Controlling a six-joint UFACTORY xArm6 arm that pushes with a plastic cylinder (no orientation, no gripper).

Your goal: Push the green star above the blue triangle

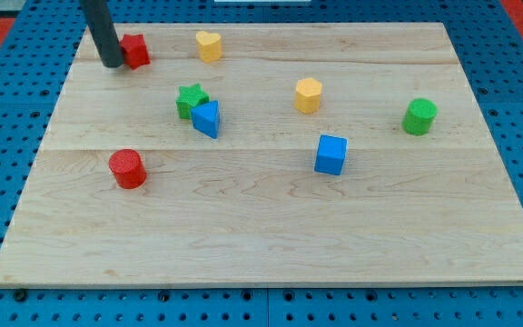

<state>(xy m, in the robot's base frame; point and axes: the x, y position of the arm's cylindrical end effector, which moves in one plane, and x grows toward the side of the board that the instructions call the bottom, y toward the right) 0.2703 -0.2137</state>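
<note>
I carry no claw, so there is nothing of mine to stand open or closed and nothing held; my arm ends in a straight dark rod. My tip rests on the wooden table near the view's top left corner. It sits just at the left side of a red block of uneven shape, so close that I cannot tell whether the two touch or a sliver of wood lies between them.

The green star lies well apart from my tip, lower and toward the view's right. It is pressed against the blue triangle, sitting at that block's upper left, partly behind it.

A yellow heart-shaped block stands near the view's top, to the right of the red block. A yellow hexagonal block sits around the middle of the table, with a blue cube below it and slightly right. A green cylinder is toward the view's right. A red cylinder lies at the lower left, below the green star.
</note>
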